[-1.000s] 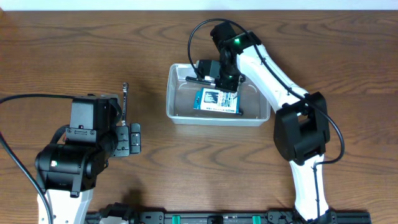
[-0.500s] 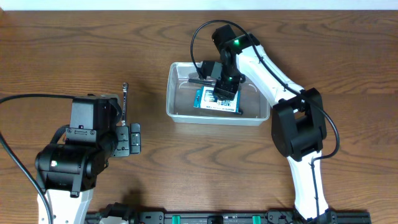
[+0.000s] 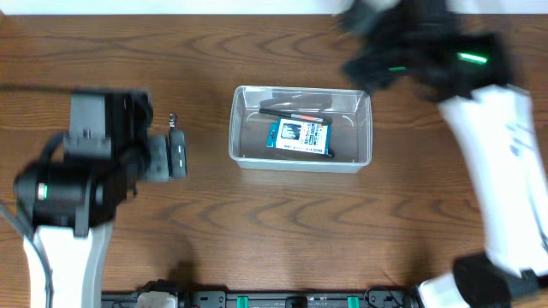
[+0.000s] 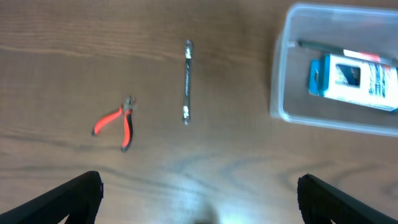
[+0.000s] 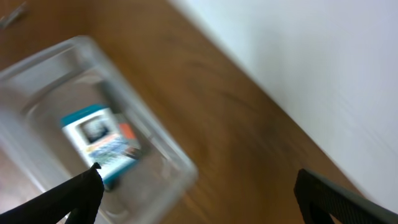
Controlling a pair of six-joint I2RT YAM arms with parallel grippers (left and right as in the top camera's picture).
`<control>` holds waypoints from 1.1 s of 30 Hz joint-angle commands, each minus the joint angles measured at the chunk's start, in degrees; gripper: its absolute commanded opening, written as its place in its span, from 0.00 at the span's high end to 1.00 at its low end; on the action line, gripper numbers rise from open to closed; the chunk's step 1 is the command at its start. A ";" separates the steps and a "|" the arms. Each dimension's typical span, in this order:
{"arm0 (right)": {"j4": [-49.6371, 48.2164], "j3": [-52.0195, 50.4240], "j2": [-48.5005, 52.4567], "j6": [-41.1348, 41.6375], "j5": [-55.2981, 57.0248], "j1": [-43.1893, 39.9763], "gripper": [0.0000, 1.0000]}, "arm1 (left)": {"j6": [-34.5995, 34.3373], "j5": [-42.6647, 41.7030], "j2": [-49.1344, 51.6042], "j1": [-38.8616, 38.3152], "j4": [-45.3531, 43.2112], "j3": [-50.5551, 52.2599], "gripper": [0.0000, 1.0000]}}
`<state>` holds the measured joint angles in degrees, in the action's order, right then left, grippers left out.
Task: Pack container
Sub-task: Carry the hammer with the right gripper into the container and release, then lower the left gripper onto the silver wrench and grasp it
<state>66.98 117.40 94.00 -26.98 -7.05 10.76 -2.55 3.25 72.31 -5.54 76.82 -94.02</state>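
The left pincer (image 4: 199, 198) is spread wide and grips nothing, above the worktop (image 4: 236, 155) near red-handled pliers (image 4: 115, 121) and a slim wrench (image 4: 187, 81). The right pincer (image 5: 199, 198) is likewise released and empty (overhead blurs it). The clear container (image 3: 236, 128) sits mid-worktop and holds a blue-and-white box (image 3: 300, 137).

Red-handled pliers (image 4: 115, 122) and a wrench (image 4: 186, 81) lie apart from the container (image 4: 283, 106).
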 commanded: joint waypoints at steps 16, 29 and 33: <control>7.23 -12.11 0.81 22.23 0.22 -27.47 0.01 | 9.64 0.48 31.21 7.04 -19.89 8.00 0.02; -1.03 -28.39 0.81 22.10 0.79 -27.41 0.01 | 13.46 0.20 31.91 10.08 -35.93 24.76 0.02; -1.27 -28.50 0.81 21.75 0.90 -27.41 0.01 | 13.18 0.20 33.99 10.10 -36.50 25.20 0.02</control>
<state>66.13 89.12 94.89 -5.80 -6.42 -16.49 10.15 3.25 104.27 4.40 40.49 -69.34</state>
